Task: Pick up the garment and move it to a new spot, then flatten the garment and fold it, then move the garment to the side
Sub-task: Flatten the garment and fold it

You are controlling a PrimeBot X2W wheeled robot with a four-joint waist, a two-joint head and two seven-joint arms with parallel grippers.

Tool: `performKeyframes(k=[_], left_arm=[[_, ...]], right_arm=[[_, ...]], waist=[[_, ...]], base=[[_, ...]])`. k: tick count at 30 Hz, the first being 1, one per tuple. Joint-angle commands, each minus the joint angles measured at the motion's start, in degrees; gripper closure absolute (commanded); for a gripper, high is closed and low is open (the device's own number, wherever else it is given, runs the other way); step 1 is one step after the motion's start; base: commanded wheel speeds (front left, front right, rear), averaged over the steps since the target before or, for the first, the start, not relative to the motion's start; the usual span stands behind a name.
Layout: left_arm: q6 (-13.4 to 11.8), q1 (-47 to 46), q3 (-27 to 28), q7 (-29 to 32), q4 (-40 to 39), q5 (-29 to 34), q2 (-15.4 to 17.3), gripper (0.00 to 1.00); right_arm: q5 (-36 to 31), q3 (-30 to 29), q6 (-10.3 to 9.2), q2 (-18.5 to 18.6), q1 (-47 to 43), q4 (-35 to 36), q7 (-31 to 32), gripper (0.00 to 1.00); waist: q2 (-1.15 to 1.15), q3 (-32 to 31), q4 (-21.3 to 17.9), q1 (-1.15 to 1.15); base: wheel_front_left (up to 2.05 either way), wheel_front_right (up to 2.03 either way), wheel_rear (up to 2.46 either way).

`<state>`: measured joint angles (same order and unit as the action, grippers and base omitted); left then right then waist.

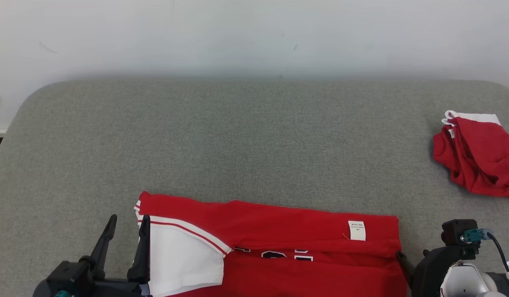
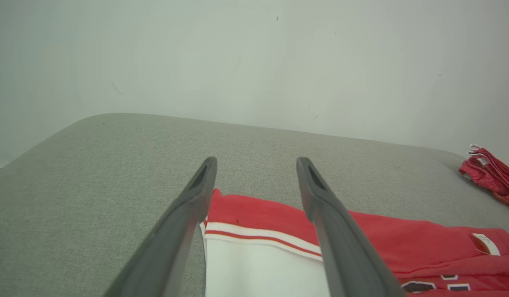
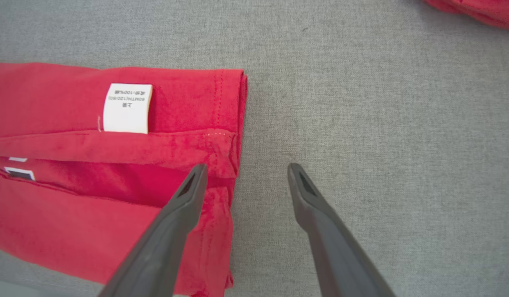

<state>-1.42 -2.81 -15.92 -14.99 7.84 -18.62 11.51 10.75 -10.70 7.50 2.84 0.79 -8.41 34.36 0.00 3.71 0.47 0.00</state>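
On the red garment (image 1: 279,222) sits a white label (image 3: 127,108), print illegible; left pincer (image 2: 256,163) and right pincer (image 3: 246,169) gape empty.

Left gripper (image 1: 129,218): at 7 o'clock in my head view, two long black fingers (image 1: 142,247) that taper to thin tips.
Base (image 1: 69,276): blocky, matte black, with a small teal piece (image 1: 61,294) at its lower edge.
Right gripper (image 3: 247,166): I see the same dark grey blades, each plain and tapering to the tip.
Wrist module (image 1: 456,231): at 4 o'clock, a boxy black housing.
Connector (image 1: 472,235): teal, plugged into the module's side.
Cable (image 1: 497,246): thin, black, curving toward 5 o'clock.
Forearm shell (image 1: 464,282): rounded, pale grey-white, slightly glossy.
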Motion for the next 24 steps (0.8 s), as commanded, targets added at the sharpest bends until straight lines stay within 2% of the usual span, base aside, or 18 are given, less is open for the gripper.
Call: performKeyframes(k=[1, 8, 24], left_arm=[[0.2, -0.7, 0.0, -0.2, 0.1, 0.0, 0.2, 0.0], [0.4, -1.1, -0.5, -0.2, 0.5, -0.4, 0.0, 0.0], [0.8, -2.1, -1.3, -0.2, 1.4, -1.1, 0.1, 0.0]], right_arm=[[0.6, 0.1, -0.01, 0.2, 0.3, -0.2, 0.1, 0.0], [0.7, 0.0, -0.01, 0.2, 0.9, -1.6, -0.4, 0.0], [2.0, 0.3, 0.0, 0.1, 3.5, -10.4, -2.1, 0.0]], waist=[[0.0, 0.2, 0.2, 0.0], [0.0, 0.7, 0.9, 0.0], [0.0, 1.8, 2.6, 0.0]], base=[[0.0, 0.0, 0.0], [0.0, 0.0, 0.0], [0.0, 0.0, 0.0]])
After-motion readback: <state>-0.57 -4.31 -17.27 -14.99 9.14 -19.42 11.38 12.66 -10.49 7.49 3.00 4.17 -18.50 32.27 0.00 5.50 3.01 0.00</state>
